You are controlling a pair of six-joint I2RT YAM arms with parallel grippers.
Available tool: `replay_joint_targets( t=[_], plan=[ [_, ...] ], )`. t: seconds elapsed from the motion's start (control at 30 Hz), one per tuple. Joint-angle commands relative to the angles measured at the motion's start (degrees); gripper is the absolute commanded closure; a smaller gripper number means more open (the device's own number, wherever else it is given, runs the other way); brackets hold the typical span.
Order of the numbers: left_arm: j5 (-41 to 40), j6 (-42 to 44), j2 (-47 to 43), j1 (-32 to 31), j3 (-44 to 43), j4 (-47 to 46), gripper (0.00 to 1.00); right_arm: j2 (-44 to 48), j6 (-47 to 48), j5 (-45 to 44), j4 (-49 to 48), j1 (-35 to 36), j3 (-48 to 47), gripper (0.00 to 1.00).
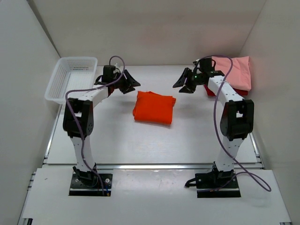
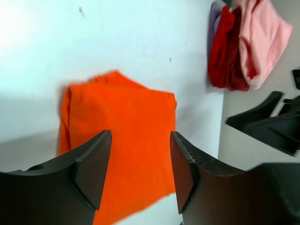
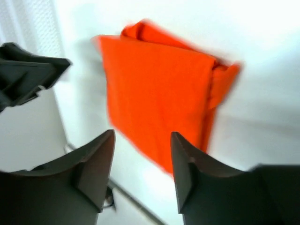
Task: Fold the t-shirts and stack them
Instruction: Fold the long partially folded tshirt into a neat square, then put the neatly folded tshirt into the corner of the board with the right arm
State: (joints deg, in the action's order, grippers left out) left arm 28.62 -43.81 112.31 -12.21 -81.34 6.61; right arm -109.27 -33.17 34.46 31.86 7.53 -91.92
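Orange cloth t-shirt [image 1: 153,108], folded to a rough square, lies mid-table [image 1: 117,140]; left gripper [image 2: 140,138] and right gripper [image 3: 143,138] hover beside its far corners, jaws partly apart, gripping nothing; light pink t-shirt [image 1: 233,70] rests on dark red t-shirt [image 2: 225,51] far right; white plastic mesh basket [image 1: 70,77] far left.

Orange t-shirt [image 1: 153,107] folded, centre; pink t-shirt [image 1: 233,70] atop dark red t-shirt [image 2: 226,56], right.
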Motion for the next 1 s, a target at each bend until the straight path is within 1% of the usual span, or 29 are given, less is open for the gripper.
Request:
replay_joint_targets(
  t=[0.0,0.03,0.07,0.1,0.13,0.17,0.2,0.23,0.27,0.3,0.33,0.4,0.5,0.57,0.67,0.73,0.77,0.8,0.87,0.9,0.93,0.97],
  plan=[
    [8.4,-2.5,4.4,1.3,-6.4,-5.8,0.36,-3.7,4.7,-5.0,7.3,-1.6,-3.8,0.43],
    [8.6,-2.7,4.8,1.5,-5.7,-5.8,0.36,-3.4,4.4,-5.9,6.9,-1.2,-2.6,0.37],
    [9.4,-2.8,4.0,1.3,-3.3,-9.0,0.35,-1.7,4.4,-7.3,5.1,-0.6,0.6,0.3],
    [10.0,-2.8,2.0,1.7,-1.7,-9.5,0.35,0.2,4.2,-8.8,3.0,-0.2,2.2,0.28],
    [9.6,-2.2,1.3,1.8,1.6,-10.6,0.35,0.9,3.6,-9.0,2.0,0.4,6.0,0.23],
    [9.4,-1.5,0.1,1.7,4.5,-11.1,0.34,2.8,3.1,-8.9,-1.0,0.8,10.4,0.21],
    [9.9,-0.9,-1.2,1.9,6.3,-11.2,0.34,3.7,3.1,-8.4,-3.1,1.2,13.2,0.21],
    [9.6,-0.8,-1.5,1.9,8.6,-11.0,0.35,3.8,3.6,-8.2,-3.9,1.6,14.0,0.21],
    [10.7,-0.5,-2.4,2.2,11.4,-11.4,0.36,3.1,4.0,-7.0,-5.7,2.2,15.8,0.19],
    [11.9,-1.4,-3.8,2.9,14.3,-11.9,0.36,2.2,4.1,-6.6,-6.5,2.3,15.9,0.17],
    [12.5,-1.9,-5.6,2.5,16.3,-13.7,0.37,1.1,4.1,-5.3,-7.7,2.4,16.2,0.17],
    [13.7,-2.8,-8.8,2.4,23.3,-15.5,0.4,-1.2,2.7,-4.0,-9.3,2.7,16.5,0.17],
    [14.1,-2.5,-15.3,2.2,30.1,-15.6,0.39,-4.7,0.0,-1.2,-13.7,3.4,15.9,0.16],
    [14.3,-3.6,-20.4,2.2,33.4,-15.7,0.4,-7.3,-2.2,0.8,-16.3,4.1,15.1,0.15],
    [14.6,-5.7,-25.5,3.3,37.8,-16.5,0.39,-11.3,-4.9,2.4,-16.7,5.5,12.9,0.15],
    [15.7,-7.3,-27.4,4.7,39.8,-17.6,0.4,-14.5,-6.3,6.7,-18.9,6.4,11.4,0.15],
    [16.3,-8.8,-28.2,5.5,40.5,-18.7,0.42,-15.3,-7.4,7.5,-19.5,6.9,11.4,0.16],
    [17.0,-9.2,-28.5,6.3,40.5,-19.2,0.41,-16.3,-8.1,9.4,-19.4,7.2,11.0,0.18],
    [18.1,-9.3,-28.7,7.1,39.6,-18.7,0.41,-17.5,-8.0,11.8,-18.9,7.8,10.4,0.24],
    [18.3,-9.0,-28.9,7.4,39.2,-18.0,0.41,-17.8,-7.0,12.2,-18.6,7.7,10.2,0.35],
    [18.3,-8.8,-29.1,7.8,38.7,-17.5,0.41,-17.6,-6.1,13.9,-17.6,7.2,9.9,0.66],
    [18.7,-9.2,-29.3,7.6,38.5,-17.6,0.41,-17.5,-5.6,13.4,-15.9,7.2,9.2,0.94]
  ],
)
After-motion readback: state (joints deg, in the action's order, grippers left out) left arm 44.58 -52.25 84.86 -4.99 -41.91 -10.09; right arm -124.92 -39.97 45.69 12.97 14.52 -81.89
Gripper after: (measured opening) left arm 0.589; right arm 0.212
